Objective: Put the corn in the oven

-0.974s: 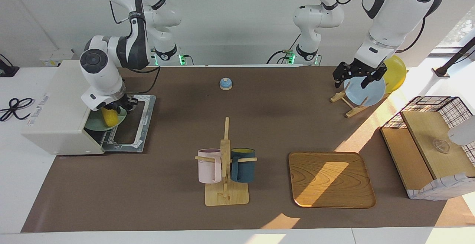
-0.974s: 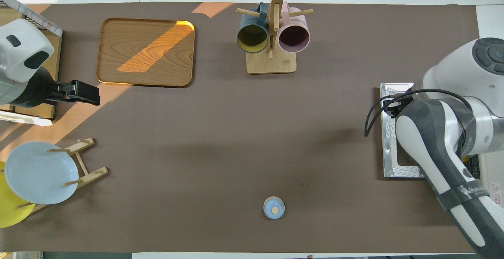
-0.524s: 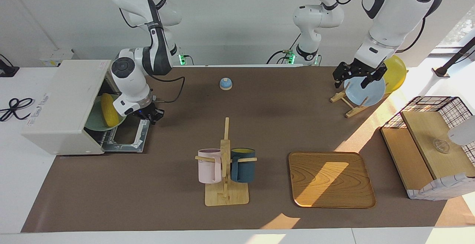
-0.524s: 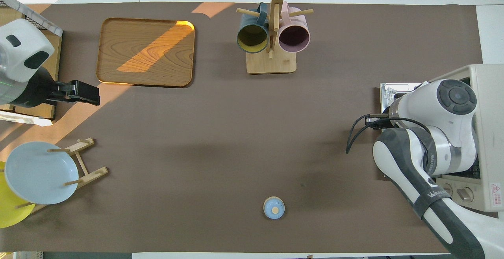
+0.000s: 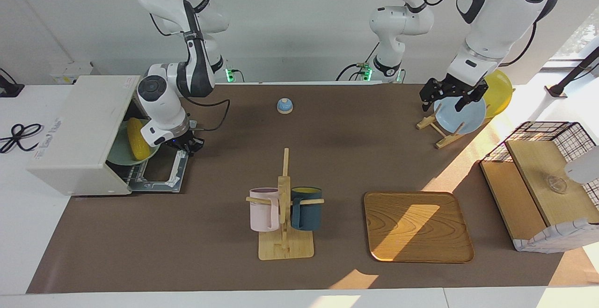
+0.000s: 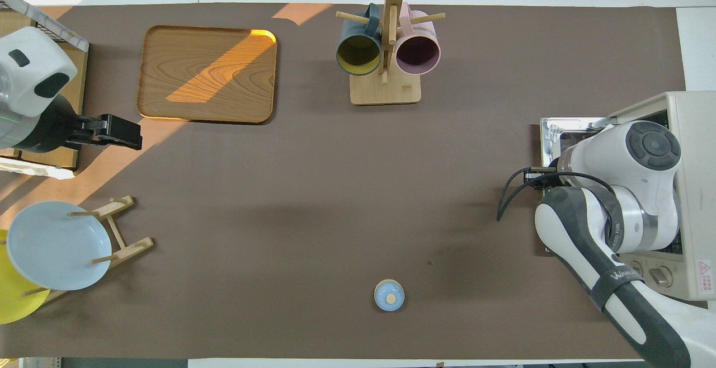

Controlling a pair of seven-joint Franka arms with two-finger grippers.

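Note:
The yellow corn (image 5: 137,144) lies on a green plate (image 5: 122,152) just inside the mouth of the white oven (image 5: 79,130) at the right arm's end of the table. The oven's door (image 5: 162,166) hangs open and lies flat. My right gripper (image 5: 191,145) is shut and empty, outside the oven, low over the door's edge beside the corn. In the overhead view the right arm covers the oven (image 6: 693,150) mouth, and the corn is hidden. My left gripper (image 5: 445,98) waits open and empty above the mat by the plate rack.
A blue bell (image 5: 284,106) sits mid-table near the robots. A mug rack (image 5: 284,247) with a pink and a dark mug, and a wooden tray (image 5: 418,226), lie farther out. A rack holds a blue plate (image 5: 461,113) and a yellow plate (image 5: 500,90). A wire basket box (image 5: 543,181) stands at the left arm's end.
My right gripper drew back out of the oven, leaving the corn on the green plate inside, and its fingers closed. The left arm has not moved.

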